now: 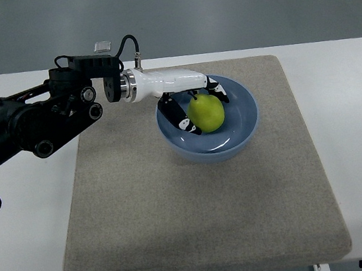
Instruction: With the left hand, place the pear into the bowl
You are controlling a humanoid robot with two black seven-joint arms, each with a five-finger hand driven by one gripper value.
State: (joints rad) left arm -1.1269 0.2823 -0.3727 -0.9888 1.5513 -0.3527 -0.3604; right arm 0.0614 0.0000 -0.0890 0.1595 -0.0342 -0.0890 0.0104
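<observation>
On beige mat [197, 207], white table [352, 119]

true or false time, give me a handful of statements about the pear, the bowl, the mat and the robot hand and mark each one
1. The yellow-green pear sits inside the round blue bowl. True.
2. The bowl stands on bare white table. False: it stands on the beige fabric mat, near its far edge.
3. The left hand, white with black-tipped fingers, reaches over the bowl's rim with its fingers around the pear. True.
4. A right hand grips the bowl from the other side. False: no right arm or hand is in view.
5. The pear is red. False: it is yellow-green.
6. The black left arm comes in from the picture's left edge. True.
</observation>
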